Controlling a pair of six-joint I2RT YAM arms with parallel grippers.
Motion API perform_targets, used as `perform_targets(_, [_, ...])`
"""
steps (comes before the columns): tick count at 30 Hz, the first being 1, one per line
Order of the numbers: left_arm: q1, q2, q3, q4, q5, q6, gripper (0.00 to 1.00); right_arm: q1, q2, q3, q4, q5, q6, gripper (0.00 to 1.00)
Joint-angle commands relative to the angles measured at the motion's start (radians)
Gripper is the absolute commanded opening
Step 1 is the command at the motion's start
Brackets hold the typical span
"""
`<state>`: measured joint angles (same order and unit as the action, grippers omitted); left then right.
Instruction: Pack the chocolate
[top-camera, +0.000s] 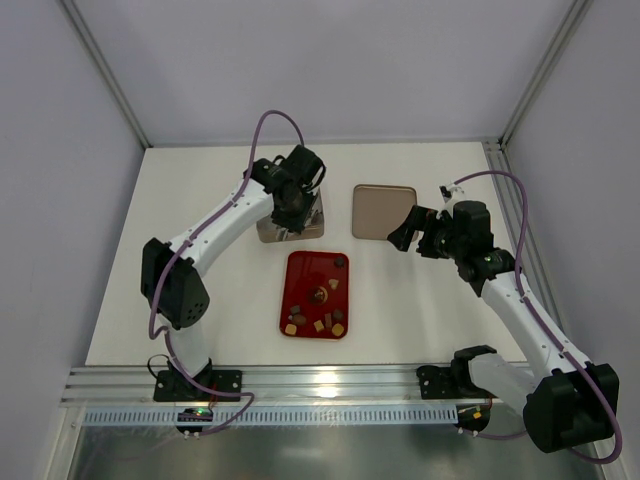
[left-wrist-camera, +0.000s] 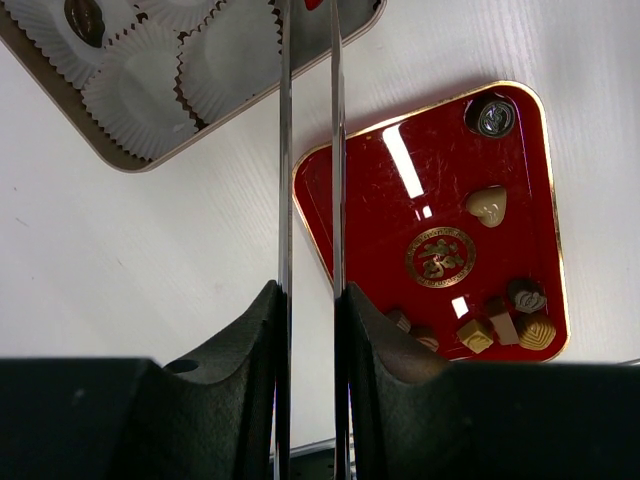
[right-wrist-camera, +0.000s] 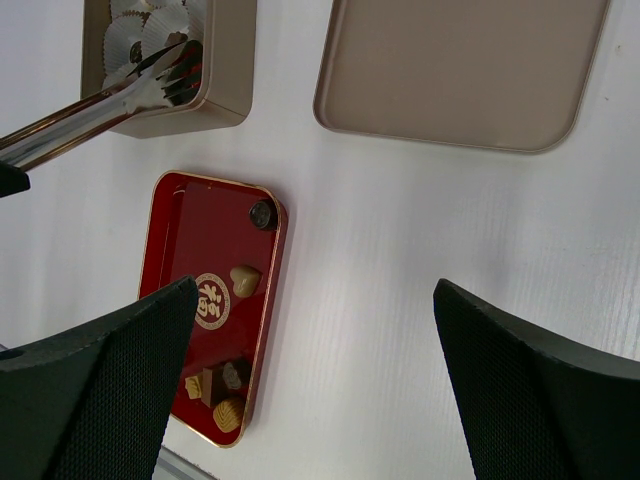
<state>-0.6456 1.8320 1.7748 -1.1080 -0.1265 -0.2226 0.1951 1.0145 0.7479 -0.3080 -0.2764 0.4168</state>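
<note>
Nine chocolates (left-wrist-camera: 475, 335) on the red tray (top-camera: 300, 275), so let's work outward from the near edge of the table (top-camera: 420, 320), where both arm bases are bolted. Bare white surface runs between that edge and the tray. Wider open strips lie off the tray's left and right edges.

Seven pieces crowd along the tray's near edge, brown and tan, some square, some rounded. Farther in, one tan heart-shaped piece (left-wrist-camera: 488, 205) lies by the right edge, and one dark round piece (left-wrist-camera: 491, 116) fills the far right corner. One gold emblem (left-wrist-camera: 440, 257) marks the tray's middle.

Past the tray's far edge, a narrow gap apart, stands one golden tin (right-wrist-camera: 225, 70). Four whitish paper cups (left-wrist-camera: 140, 90) show inside it from the left wrist, and one of them holds a dark oval chocolate (left-wrist-camera: 85, 18).

The left gripper (left-wrist-camera: 312, 300) is above the tin, jaws drawn in narrow and clamped on one pair of metal tongs (left-wrist-camera: 284, 150). The tong tips reach down among the cups, but I can't tell whether they hold anything.

Right of the tin, across a strip of table, one lid (top-camera: 383, 210) lies flat. The right gripper (top-camera: 412, 235) hangs at the lid's near right corner, jaws spread wide, nothing between them.
</note>
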Motion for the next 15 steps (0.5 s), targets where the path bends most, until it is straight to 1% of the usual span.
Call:
perform_targets(1, [0.006, -0.027, -0.005, 0.019, 0.007, 0.017, 0.26, 0.009, -0.004, 0.019, 0.029, -0.004, -0.01, 1.0])
perform_targets(2, [0.006, -0.025, -0.005, 0.02, 0.008, 0.017, 0.28, 0.007, -0.004, 0.019, 0.027, -0.004, -0.012, 1.0])
perform_targets(4, [0.006, -0.028, -0.005, 0.02, 0.007, 0.017, 0.29, 0.007, -0.004, 0.018, 0.027, -0.004, -0.01, 1.0])
perform_targets(6, [0.006, -0.03, -0.002, 0.02, 0.005, 0.017, 0.33, 0.007, -0.004, 0.019, 0.029, -0.006, -0.012, 1.0])
perform_targets(15, [0.006, -0.034, 0.006, 0.022, 0.001, 0.019, 0.34, 0.007, -0.004, 0.019, 0.027, -0.004, -0.01, 1.0])
